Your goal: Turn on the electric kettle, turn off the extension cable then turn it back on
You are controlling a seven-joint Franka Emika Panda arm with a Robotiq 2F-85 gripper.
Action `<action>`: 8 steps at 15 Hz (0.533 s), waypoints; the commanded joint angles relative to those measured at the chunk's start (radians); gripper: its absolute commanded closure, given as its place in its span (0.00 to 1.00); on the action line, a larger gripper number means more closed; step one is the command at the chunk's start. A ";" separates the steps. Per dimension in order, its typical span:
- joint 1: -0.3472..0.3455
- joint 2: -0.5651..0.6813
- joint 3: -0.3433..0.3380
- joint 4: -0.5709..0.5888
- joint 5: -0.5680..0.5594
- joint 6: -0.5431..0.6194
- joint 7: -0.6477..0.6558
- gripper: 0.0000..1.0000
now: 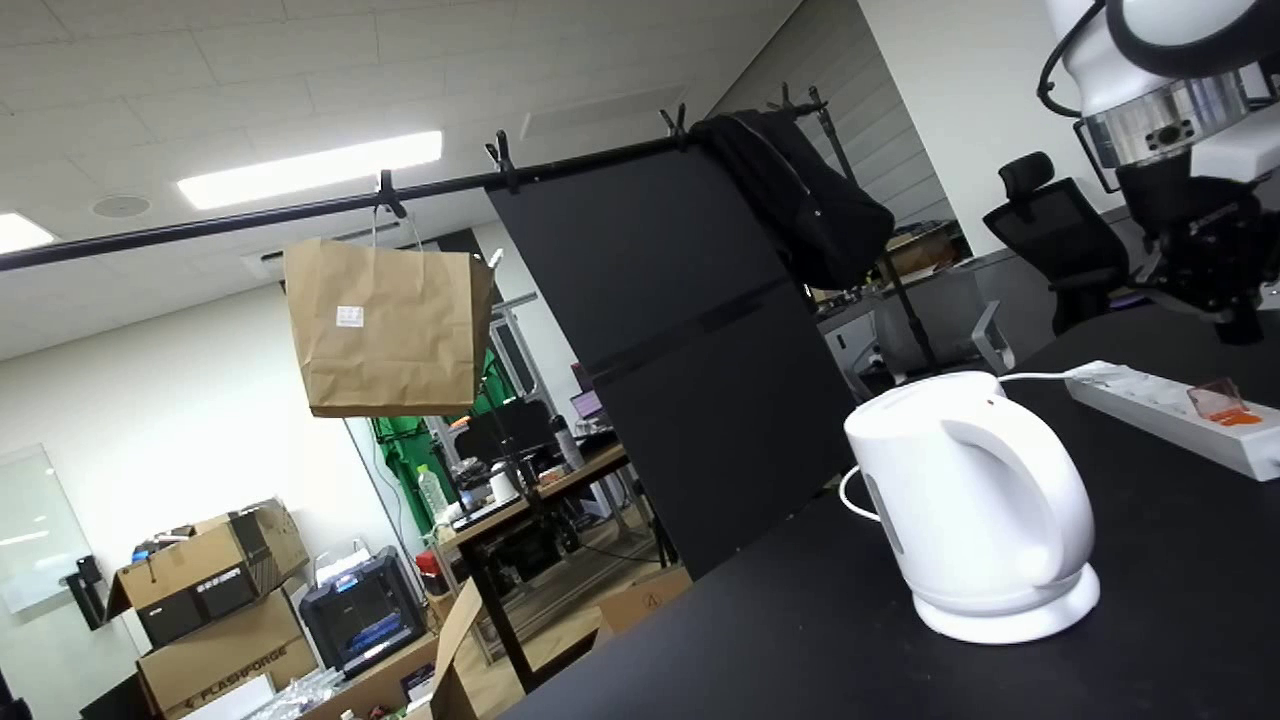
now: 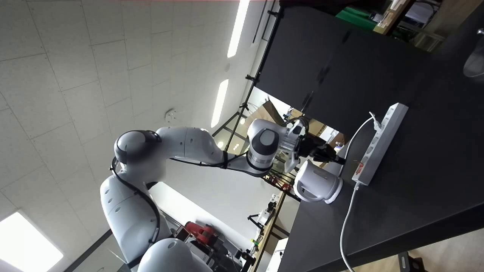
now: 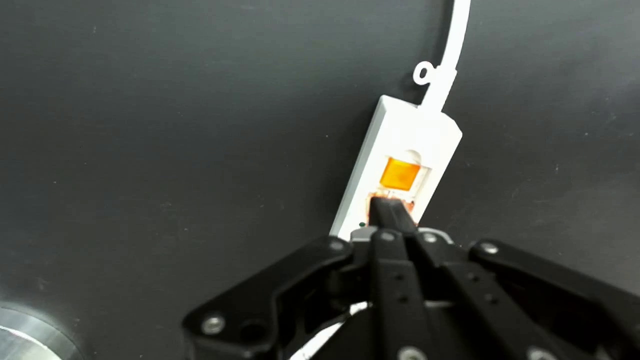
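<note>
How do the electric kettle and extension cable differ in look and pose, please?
The electric kettle is tall and rounded, the extension cable long and low. The electric kettle stands upright; the extension cable lies flat. The electric kettle has a looped handle, the extension cable an orange switch. Both are white, on the black table.

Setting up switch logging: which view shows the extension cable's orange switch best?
Wrist view: the orange switch appears large, from above. Both exterior views show it only as a small patch, seen obliquely.

Both tilted exterior views look across the table (image 1: 760, 640), sharing the kettle (image 1: 940, 510); the wrist view faces closely down.
</note>
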 commanded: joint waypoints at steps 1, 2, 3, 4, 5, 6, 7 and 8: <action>0.025 0.035 -0.011 0.037 0.024 -0.023 0.068 1.00; 0.028 0.044 -0.010 0.040 0.031 -0.019 0.067 1.00; 0.032 0.052 -0.010 0.043 0.032 -0.017 0.068 1.00; 0.035 0.060 -0.009 0.049 0.037 -0.017 0.069 1.00; 0.036 0.068 -0.007 0.054 0.046 -0.014 0.068 1.00; 0.040 0.077 -0.009 0.059 0.049 -0.011 0.069 1.00; 0.043 0.085 -0.010 0.064 0.050 -0.009 0.070 1.00; 0.046 0.091 -0.012 0.069 0.050 -0.006 0.074 1.00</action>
